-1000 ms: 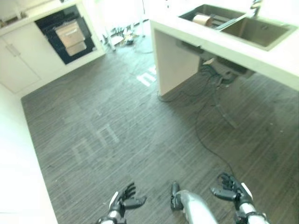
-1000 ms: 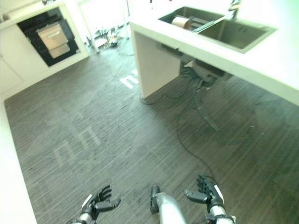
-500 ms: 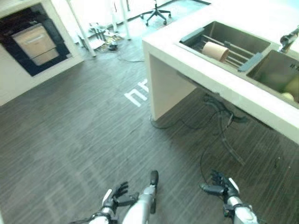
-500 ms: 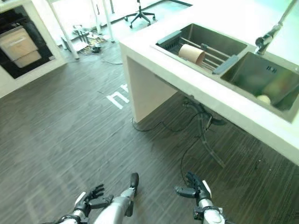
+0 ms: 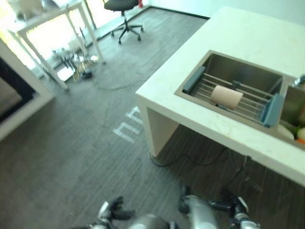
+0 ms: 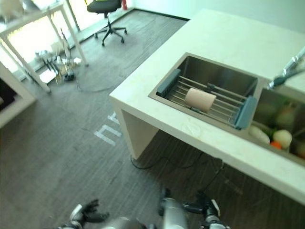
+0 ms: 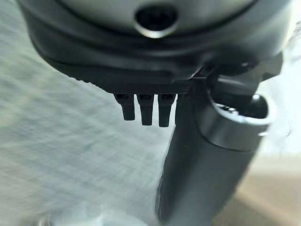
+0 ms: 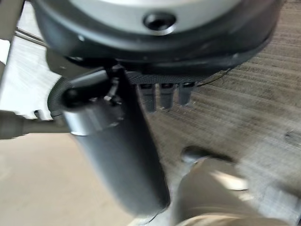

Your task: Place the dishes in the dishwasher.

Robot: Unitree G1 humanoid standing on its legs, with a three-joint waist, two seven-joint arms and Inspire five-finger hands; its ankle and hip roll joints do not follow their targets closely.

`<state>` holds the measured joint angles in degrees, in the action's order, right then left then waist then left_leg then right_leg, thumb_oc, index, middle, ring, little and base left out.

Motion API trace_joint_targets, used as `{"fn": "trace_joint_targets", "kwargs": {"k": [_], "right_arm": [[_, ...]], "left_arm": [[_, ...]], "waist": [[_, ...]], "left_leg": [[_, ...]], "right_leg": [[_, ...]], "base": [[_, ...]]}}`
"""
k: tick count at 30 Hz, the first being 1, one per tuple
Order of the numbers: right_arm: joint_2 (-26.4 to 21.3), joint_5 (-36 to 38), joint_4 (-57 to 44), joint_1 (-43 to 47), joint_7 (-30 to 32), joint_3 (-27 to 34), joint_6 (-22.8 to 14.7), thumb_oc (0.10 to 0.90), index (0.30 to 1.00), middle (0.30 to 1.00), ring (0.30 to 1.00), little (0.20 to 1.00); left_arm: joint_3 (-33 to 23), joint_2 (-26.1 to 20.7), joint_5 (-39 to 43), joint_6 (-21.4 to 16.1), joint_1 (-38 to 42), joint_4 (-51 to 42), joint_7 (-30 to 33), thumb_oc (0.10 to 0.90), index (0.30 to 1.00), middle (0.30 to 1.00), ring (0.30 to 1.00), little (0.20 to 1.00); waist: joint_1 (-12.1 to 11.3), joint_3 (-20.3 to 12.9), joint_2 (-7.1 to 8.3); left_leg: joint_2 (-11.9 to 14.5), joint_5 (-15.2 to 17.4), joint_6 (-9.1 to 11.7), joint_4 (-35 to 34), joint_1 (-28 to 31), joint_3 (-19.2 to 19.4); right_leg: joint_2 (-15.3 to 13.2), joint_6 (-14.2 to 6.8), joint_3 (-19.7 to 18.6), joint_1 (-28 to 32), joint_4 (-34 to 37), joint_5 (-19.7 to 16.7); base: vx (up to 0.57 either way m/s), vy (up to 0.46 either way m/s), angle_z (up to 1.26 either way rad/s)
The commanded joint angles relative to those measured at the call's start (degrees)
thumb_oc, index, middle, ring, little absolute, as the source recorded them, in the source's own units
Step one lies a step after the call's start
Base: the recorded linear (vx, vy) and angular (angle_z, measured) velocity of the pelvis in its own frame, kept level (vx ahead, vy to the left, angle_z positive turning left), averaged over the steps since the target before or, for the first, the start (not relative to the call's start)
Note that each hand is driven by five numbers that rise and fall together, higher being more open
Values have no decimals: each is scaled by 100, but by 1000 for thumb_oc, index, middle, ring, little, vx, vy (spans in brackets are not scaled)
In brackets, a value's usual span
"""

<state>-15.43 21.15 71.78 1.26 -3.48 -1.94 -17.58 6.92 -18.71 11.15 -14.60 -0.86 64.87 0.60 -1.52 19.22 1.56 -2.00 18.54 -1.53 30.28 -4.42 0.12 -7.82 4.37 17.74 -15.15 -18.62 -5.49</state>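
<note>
Both hands hang low over the dark wood-grain floor, carrying nothing. The left hand shows at the bottom of the head view with its fingers loose and spread, and its own wrist camera shows short straight fingertips with only floor beyond them. The right hand is likewise slack and empty, its fingers pointing at bare floor. I take it the arms are simply parked while the robot approaches, since nothing is within reach yet.

Ahead stands the pale cream stone bench with a twin stainless sink sunk into it. Across the nearer basin sits a wire drying rack with blue-grey end grips, and on its bars lies a beige cylindrical cup on its side, probably left there to drain. It looks plain, smooth and light, easy to wrap a hand around. The far basin holds rounded green, white and orange items; I cannot tell what they are. A chrome tap leans over them. Well apart, a black office chair and a white-legged table stand by the window.
</note>
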Motion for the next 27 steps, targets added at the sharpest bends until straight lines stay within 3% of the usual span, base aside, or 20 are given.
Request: {"fn": "trace_joint_targets", "kwargs": {"k": [1, 3, 4, 6, 7, 8, 10, 11, 12, 14, 16, 20, 23, 25, 27], "right_arm": [[-418, -170, -266, -46, -110, -225, -141, 800, 900, 900, 900, 900], [-381, -327, -168, -67, -132, -199, -34, 800, 900, 900, 900, 900], [-372, -327, -158, -74, -118, -200, -7, 800, 900, 900, 900, 900], [-432, -134, -92, -116, -206, -159, -16, 800, 900, 900, 900, 900], [-450, -136, -95, -143, -213, -116, -26, 800, 900, 900, 900, 900], [-461, -109, -86, -166, -211, -68, -52, 800, 900, 900, 900, 900], [-475, -109, -89, -128, -212, -75, -61, 800, 900, 900, 900, 900], [-506, -132, -107, -108, -237, -77, -82, 800, 900, 900, 900, 900], [-516, -130, -127, -102, -231, -87, -86, 800, 900, 900, 900, 900], [-526, -166, -221, -65, -197, -90, -11, 800, 900, 900, 900, 900], [-521, -57, -221, -83, -198, -48, 59, 800, 900, 900, 900, 900], [-390, -54, -36, -215, -78, 69, 163, 800, 900, 900, 900, 900], [-360, -142, 99, -219, -98, 164, 80, 800, 900, 900, 900, 900], [-306, -203, 114, -241, -179, 225, 50, 800, 900, 900, 900, 900], [-286, -244, 120, -245, -268, 224, 21, 800, 900, 900, 900, 900]], "left_arm": [[-274, 421, 501, 146, -143, 306, 148, 800, 900, 900, 900, 900], [-364, 520, 581, 197, -202, 360, 228, 800, 900, 900, 900, 900], [-396, 587, 521, 191, -216, 369, 281, 800, 900, 900, 900, 900], [-380, 681, 491, 85, -264, 405, 332, 800, 900, 900, 900, 900], [-358, 694, 467, 78, -280, 390, 335, 800, 900, 900, 900, 900], [-344, 723, 453, 95, -290, 378, 337, 800, 900, 900, 900, 900], [-366, 755, 484, 59, -367, 416, 321, 800, 900, 900, 900, 900], [-416, 728, 533, 46, -381, 465, 255, 800, 900, 900, 900, 900], [-429, 717, 547, 48, -375, 485, 225, 800, 900, 900, 900, 900], [-461, 674, 496, 149, -283, 487, 184, 800, 900, 900, 900, 900], [-428, 632, 604, 269, -192, 494, 194, 800, 900, 900, 900, 900], [-523, 671, 647, 292, -269, 617, 102, 800, 900, 900, 900, 900], [-557, 676, 639, 251, -325, 684, 48, 800, 900, 900, 900, 900], [-560, 623, 810, 167, -332, 758, 161, 800, 900, 900, 900, 900], [-601, 556, 980, 106, -298, 809, 207, 800, 900, 900, 900, 900]], "waist": [[343, -219, -586], [314, -243, -436], [243, -211, -302], [150, -56, -168], [133, -25, -180], [76, 33, -202], [-43, 44, -210], [-93, 30, -231], [-99, 34, -228], [-18, -65, -328], [90, -152, -440], [163, -326, -497], [158, -347, -580], [211, -283, -616], [204, -265, -620]], "left_leg": [[132, 21, -235, -1309, 661, 278], [114, -7, -171, -1309, 914, 393], [66, -315, -124, -1309, 955, 458], [194, -847, 54, 245, 107, 528], [245, -1010, 121, 538, -184, 517], [154, -1109, 164, 481, -384, 475], [-171, -1111, 140, -332, -334, 224], [-233, -1352, 165, -1047, -360, 46], [-258, -1382, 154, -1241, -351, 16], [-176, -914, 43, -1309, -423, -61], [-97, -733, 64, -1309, -366, -110], [-163, -490, -7, -1309, -142, -182], [-99, -368, -103, -1309, -52, -115], [-131, -292, -266, -1309, 9, -143], [-124, -260, -332, -1309, 29, -136]], "right_leg": [[197, -902, -256, 835, 143, 1288], [277, -773, -472, 1019, 143, 1495], [246, -725, -586, 1139, 143, 1577], [339, -502, -704, 1407, 143, 1724], [380, -433, -677, 1459, 143, 1754], [415, -404, -669, 1539, 143, 1792], [494, -481, -903, 1557, 143, 1861], [572, -492, -1005, 1562, 143, 1930], [583, -493, -1032, 1576, 143, 1954], [641, -499, -954, 1496, 143, 1995], [662, -516, -841, 1410, 143, 2014], [635, -570, -770, 1403, 143, 2021], [643, -607, -453, 1528, 143, 1885], [524, -752, -343, 1254, -702, 1618], [267, -835, -273, 1130, -997, 1555]], "base": [[242, -449, -85], [251, -418, -75], [195, -407, -68], [106, -383, -69], [78, -235, -42], [137, -109, -11], [179, 7, -18], [148, 65, -66], [128, 105, -84], [50, 144, -69], [28, 172, -15], [92, 172, 19], [57, 146, -26], [-11, 53, -8], [-42, -56, -4]]}}
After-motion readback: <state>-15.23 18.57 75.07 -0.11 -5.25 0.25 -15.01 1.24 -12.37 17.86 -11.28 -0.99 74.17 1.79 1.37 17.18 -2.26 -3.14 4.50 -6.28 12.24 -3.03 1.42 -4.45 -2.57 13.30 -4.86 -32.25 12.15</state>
